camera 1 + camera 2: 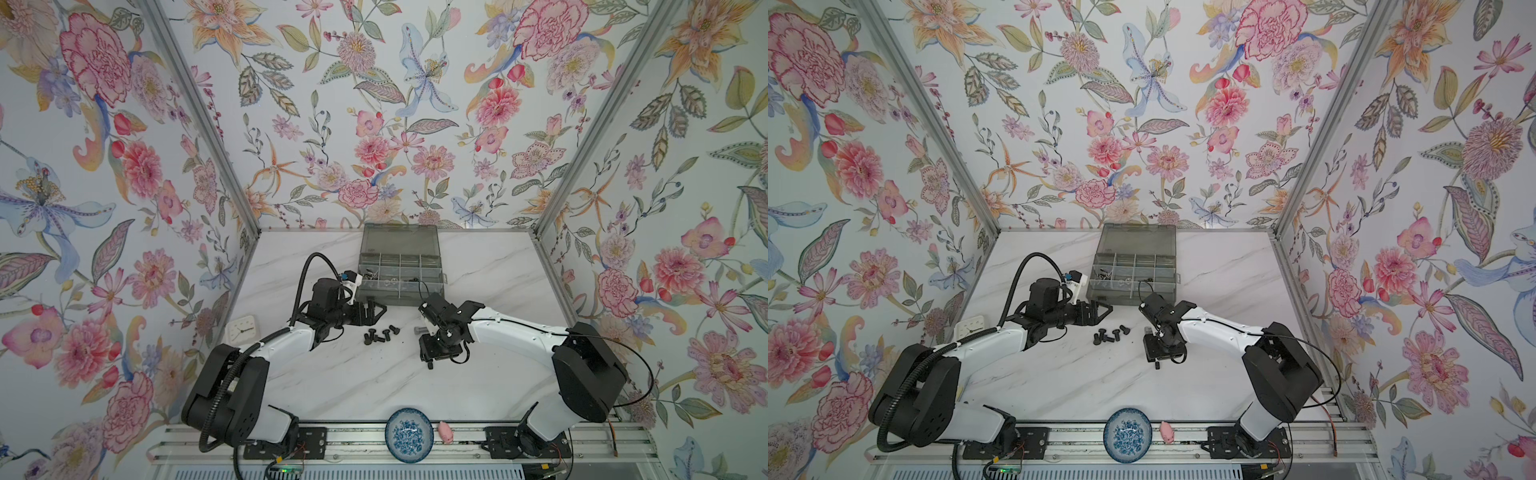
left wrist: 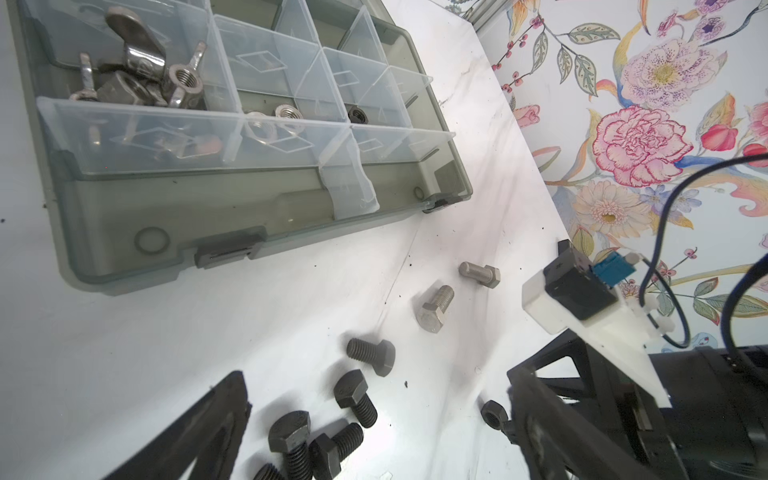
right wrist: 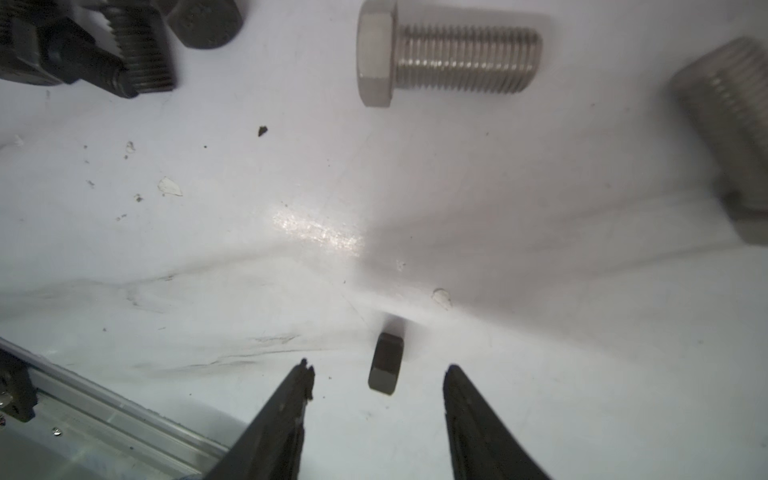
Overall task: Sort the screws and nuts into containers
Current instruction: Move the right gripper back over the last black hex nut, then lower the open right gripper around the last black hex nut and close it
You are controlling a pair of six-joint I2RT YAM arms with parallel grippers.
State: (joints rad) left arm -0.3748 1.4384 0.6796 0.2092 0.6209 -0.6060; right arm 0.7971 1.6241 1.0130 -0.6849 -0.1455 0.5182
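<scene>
Two arms work over the tabletop [image 1: 374,386], and we read them from the left. The left arm [image 1: 282,345] reaches in from that side. The left jaws stand wide apart and empty, hanging just in front of the box [image 1: 395,296] and just left of the black screws [image 1: 380,334]. Those screws lie loose in a tight cluster near the middle, some touching, their shanks pointing different ways.

Next to the right come two silver screws [image 2: 436,309], lying flat on the tabletop and apart from each other. Behind all of these the box is open. It holds wing nuts [image 2: 141,70] in a corner compartment and silver nuts [image 2: 286,113] in the one beside it.

Furthest right, the right arm [image 1: 511,332] points its jaws down at the nut [image 3: 385,363]. The right jaws are partly apart and clamped on nothing. The nut stands on edge between the two fingers [image 3: 282,415], roughly centred and touching neither. Its thin side faces the wrist camera, so its flat faces look at the fingers and its long axis runs along them, away from the wrist.

We judge that the coming move is a squeeze across the nut's thickness, for which it is well lined up. The risk is that one finger arrives first and tips the nut flat or rolls it out. The right arm is plainly the nearer one. The left jaws are well apart from the nut, with the screws lying between.
</scene>
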